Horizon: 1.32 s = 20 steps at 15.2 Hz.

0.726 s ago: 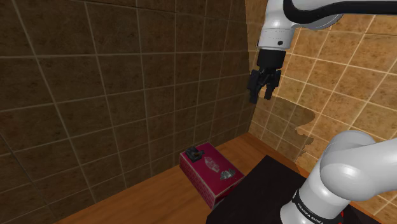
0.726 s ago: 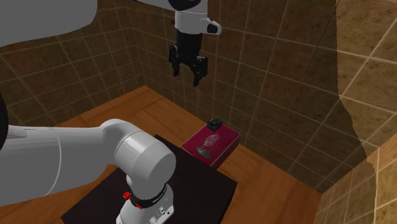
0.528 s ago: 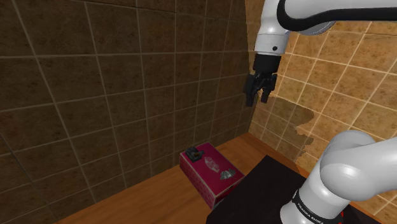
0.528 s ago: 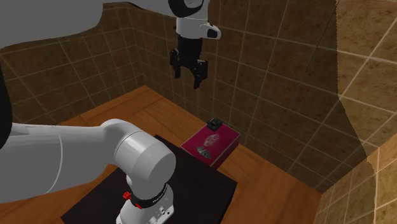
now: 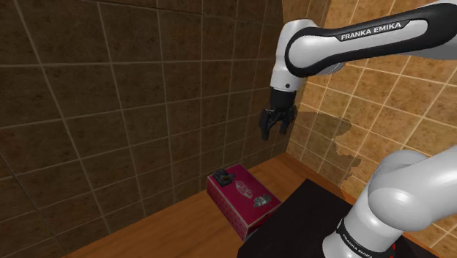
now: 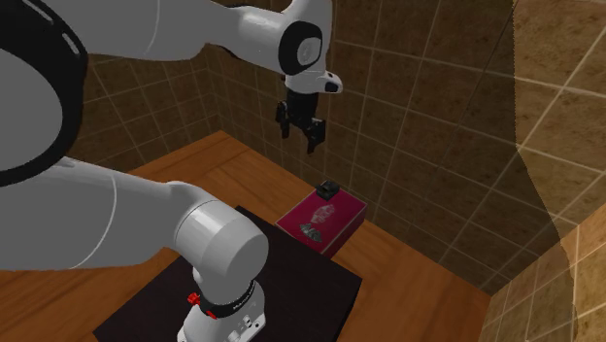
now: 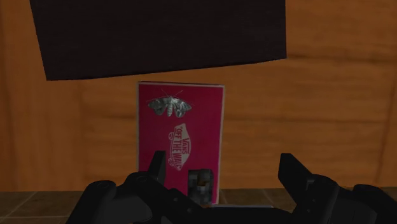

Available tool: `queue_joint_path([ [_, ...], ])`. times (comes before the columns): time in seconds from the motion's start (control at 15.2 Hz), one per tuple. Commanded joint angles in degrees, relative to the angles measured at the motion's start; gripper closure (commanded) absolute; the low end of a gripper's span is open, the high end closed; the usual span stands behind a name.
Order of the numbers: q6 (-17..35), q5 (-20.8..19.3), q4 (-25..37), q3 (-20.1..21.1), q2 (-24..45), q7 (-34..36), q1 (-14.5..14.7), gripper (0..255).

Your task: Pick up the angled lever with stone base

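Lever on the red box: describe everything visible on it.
The lever is small, dark, grey-and-black and blocky; its finer parts are too small to tell. It sits on top of the magenta box, at the end nearest the tiled wall, apart from the grey moth-shaped piece. The open gripper hangs well above.

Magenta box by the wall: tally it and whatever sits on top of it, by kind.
Magenta box: 1
Dark lever on a grey base: 1
Grey moth-shaped piece: 1
Total: 3
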Motion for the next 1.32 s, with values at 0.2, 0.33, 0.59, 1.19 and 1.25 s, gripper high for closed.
queue_joint_path([
  [0.2, 11.7, 0.5, -1.4, 1.3, 9.2, 1.0, -0.1, 0],
  [0.33, 16.2, 0.5, -1.4, 1.7, 13.5, 1.4, -0.3, 0],
  [0.59, 24.8, 0.2, -0.2, 2.4, 22.6, 2.3, -0.6, 0],
  [1.19, 40.2, -2.6, 7.6, 2.7, 44.4, 5.5, -0.9, 0],
  [1.25, 41.5, -3.0, 8.9, 2.5, 46.8, 5.9, -0.9, 0],
])
